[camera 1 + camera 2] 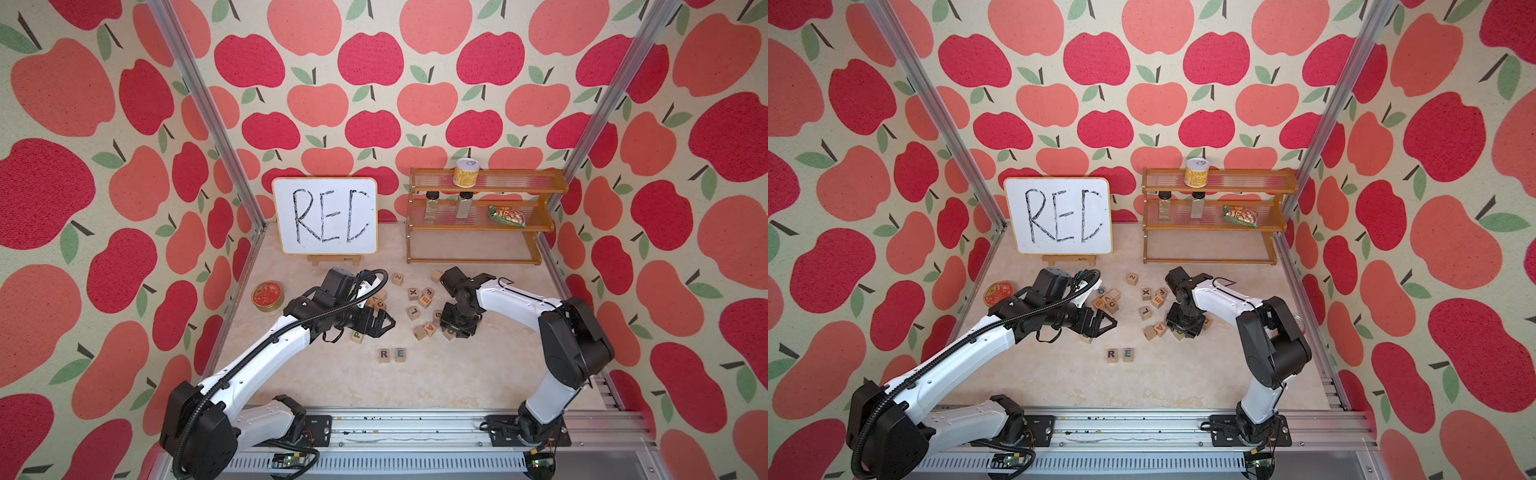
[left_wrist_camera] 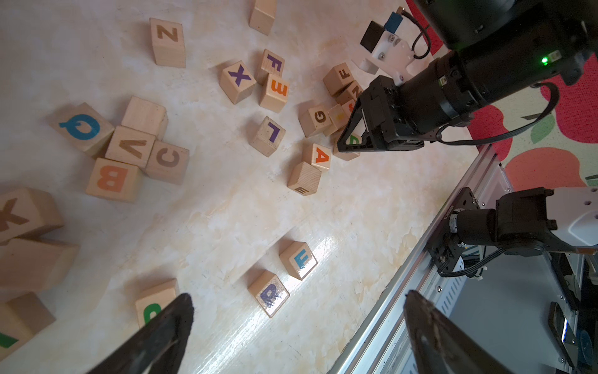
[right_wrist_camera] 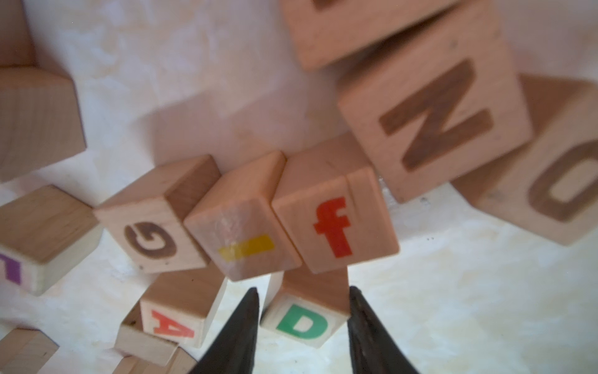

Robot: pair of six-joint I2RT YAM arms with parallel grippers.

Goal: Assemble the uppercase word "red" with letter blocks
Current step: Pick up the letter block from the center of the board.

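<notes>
Now, my right hand [image 3: 302, 291]: closing on D block [image 1: 449, 334], right of frame centre in a top view.
My left hand [image 1: 387, 327]: spread wide, empty.
R block [image 1: 384, 354], E block [image 1: 400, 353]: side by side on desk [image 1: 415, 382], lower centre.

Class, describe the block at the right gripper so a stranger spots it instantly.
Find the wooden shelf at the back; a scatter of blocks lies before it. The one between the right gripper's fingers is the green D block; its neighbours read orange A and red f.
</notes>
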